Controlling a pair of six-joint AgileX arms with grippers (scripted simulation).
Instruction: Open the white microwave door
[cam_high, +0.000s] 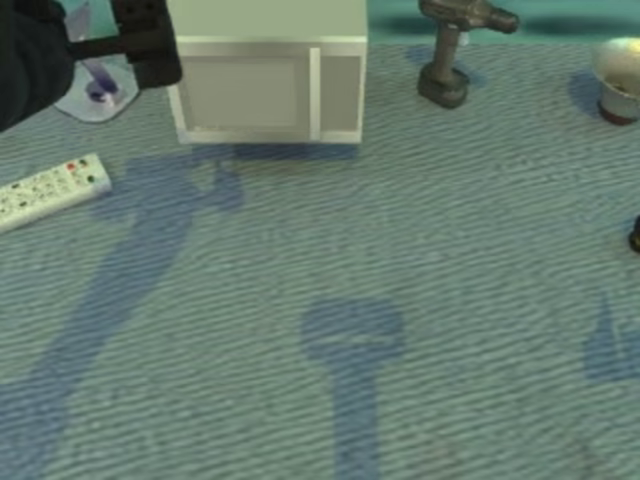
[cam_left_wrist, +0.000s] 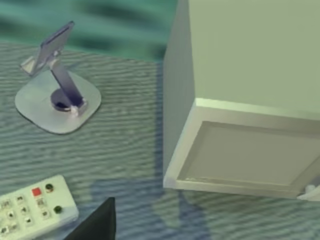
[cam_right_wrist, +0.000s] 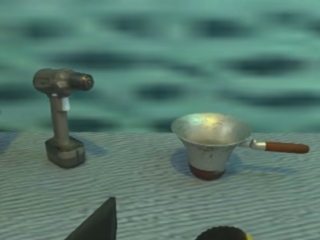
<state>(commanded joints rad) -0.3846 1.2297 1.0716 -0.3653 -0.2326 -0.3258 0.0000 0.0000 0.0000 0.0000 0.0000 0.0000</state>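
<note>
The blue-green counter (cam_high: 400, 300) lies bare up front, with a white remote (cam_high: 50, 190) at its left edge. Beyond it, the left gripper (cam_high: 150, 45) hangs just beside the white microwave's (cam_high: 265, 20) left front corner; whether its fingers are spread I cannot tell. The white microwave door (cam_high: 245, 92) sits flush against the front (shut). A small stand (cam_left_wrist: 57, 100) rests behind the left gripper; a drill (cam_high: 450, 50) and a metal pan (cam_high: 620, 75) stand far right.
</note>
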